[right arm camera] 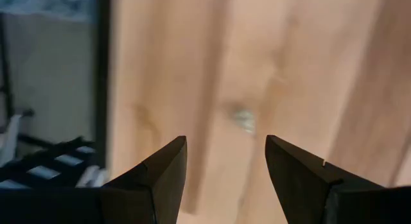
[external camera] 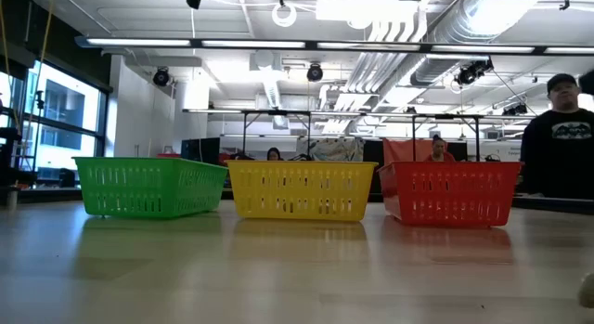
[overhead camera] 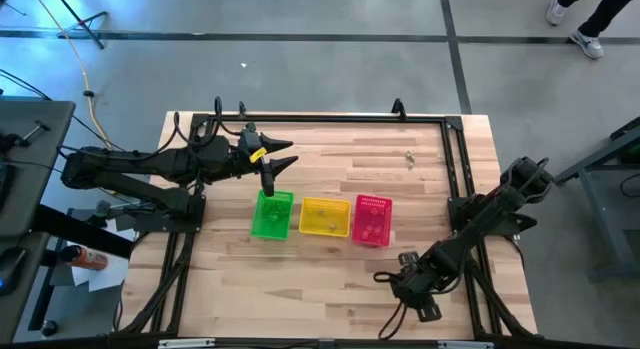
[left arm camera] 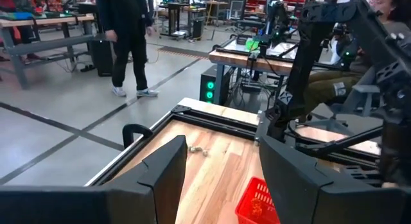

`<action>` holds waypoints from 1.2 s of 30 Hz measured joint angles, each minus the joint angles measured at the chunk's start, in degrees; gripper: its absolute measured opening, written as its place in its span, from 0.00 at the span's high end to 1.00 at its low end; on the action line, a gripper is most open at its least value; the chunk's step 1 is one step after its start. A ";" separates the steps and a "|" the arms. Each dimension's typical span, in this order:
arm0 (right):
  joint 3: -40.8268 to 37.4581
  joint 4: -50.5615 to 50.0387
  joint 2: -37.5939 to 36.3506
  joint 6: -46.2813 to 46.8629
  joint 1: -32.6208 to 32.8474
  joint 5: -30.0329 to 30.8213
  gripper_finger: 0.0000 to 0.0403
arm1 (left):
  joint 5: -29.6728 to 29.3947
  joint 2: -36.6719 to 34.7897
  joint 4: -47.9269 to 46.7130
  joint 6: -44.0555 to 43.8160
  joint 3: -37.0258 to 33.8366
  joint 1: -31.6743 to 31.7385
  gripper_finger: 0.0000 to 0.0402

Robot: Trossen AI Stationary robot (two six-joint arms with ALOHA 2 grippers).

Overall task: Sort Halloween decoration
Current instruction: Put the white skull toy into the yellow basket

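Right wrist fingers: two dark fingers fill the near edge of the right wrist view, set wide apart with bare wood between them and nothing held.
Right gripper: it is moving low at the near right of the table, well apart from all three baskets.
Left gripper: it is raised above the far edge of the green basket, jaws wide and empty; in the left wrist view bare wood shows between its fingers.
Far trinket: one pale trinket lies alone near the far right edge of the table, well apart from the baskets; it also shows beyond the left fingers.
Right wrist speck: a small pale blur is seen on the wood; what it is cannot be told.
Sorted pieces: small items are seen inside the green basket, the yellow basket and the pink basket; their kinds are too small to tell.
Step in hand: judged to be the fetching of the small pale piece under the right gripper, with the task nearly complete.
Approach advice: jaws should be kept wide, brought straight down to straddle the piece, and closed only once it is centred.
Risk: so small a piece may be nudged aside or slip out if it is pinched off-centre.
Destination: the matching basket cannot be judged.
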 joint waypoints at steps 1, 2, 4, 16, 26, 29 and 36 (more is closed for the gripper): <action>-0.99 0.30 0.00 0.62 -0.07 0.66 0.49 | 0.00 0.00 0.00 -0.02 0.00 0.00 0.54; -1.59 0.38 0.00 0.66 -0.31 1.33 0.49 | 0.00 0.00 0.00 -0.03 0.00 0.00 0.54; -2.27 0.77 0.07 0.66 -0.71 2.69 0.49 | 0.00 0.00 -0.09 -0.08 0.00 0.00 0.54; -2.85 5.69 5.12 0.66 2.50 4.18 0.49 | -0.04 0.00 -0.25 -0.20 0.02 0.00 0.54; 1.09 2.46 11.76 2.38 3.37 8.53 0.49 | -0.22 0.00 -0.19 -0.33 0.02 0.00 0.54; 1.07 2.48 11.82 5.14 3.43 9.88 0.49 | -0.22 0.00 -0.17 -0.71 0.02 -0.01 0.54; 1.01 1.01 11.93 6.84 4.07 11.63 0.57 | -0.22 0.00 -0.22 -0.68 0.02 0.00 0.54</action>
